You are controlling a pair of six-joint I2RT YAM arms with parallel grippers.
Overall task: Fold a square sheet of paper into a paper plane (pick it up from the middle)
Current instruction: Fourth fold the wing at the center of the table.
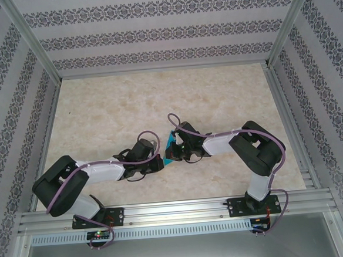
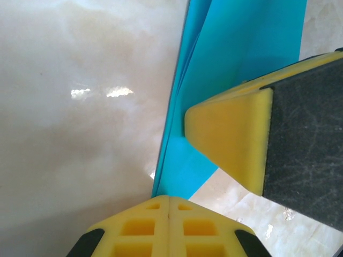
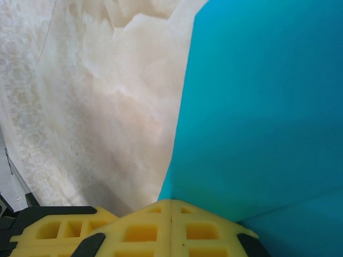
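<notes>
The paper (image 1: 169,151) is held between the two arms near the middle of the table (image 1: 99,110), somewhat toward its near edge. From above, it is seen as a narrow teal-blue shape, pointed at its far end and wider at its near end. The right gripper (image 1: 176,144) is placed at its right side and the left gripper (image 1: 161,161) at its near left.

In the left wrist view, the yellow pads of the left gripper (image 2: 169,201) are pressed together, and the paper (image 2: 241,48) is pinched in the seam between them. The paper is seen rising away from the pads in more than one layer, with creased edges along its left side. One finger (image 2: 230,139) of the right gripper is laid across the paper's right face.

In the right wrist view, the right gripper (image 3: 170,203) is likewise closed, its pads clamped on the paper (image 3: 268,107), whose flat face is spread to the right of them. A second layer is visible at the lower right corner.

Whether the paper touches the table cannot be told.
</notes>
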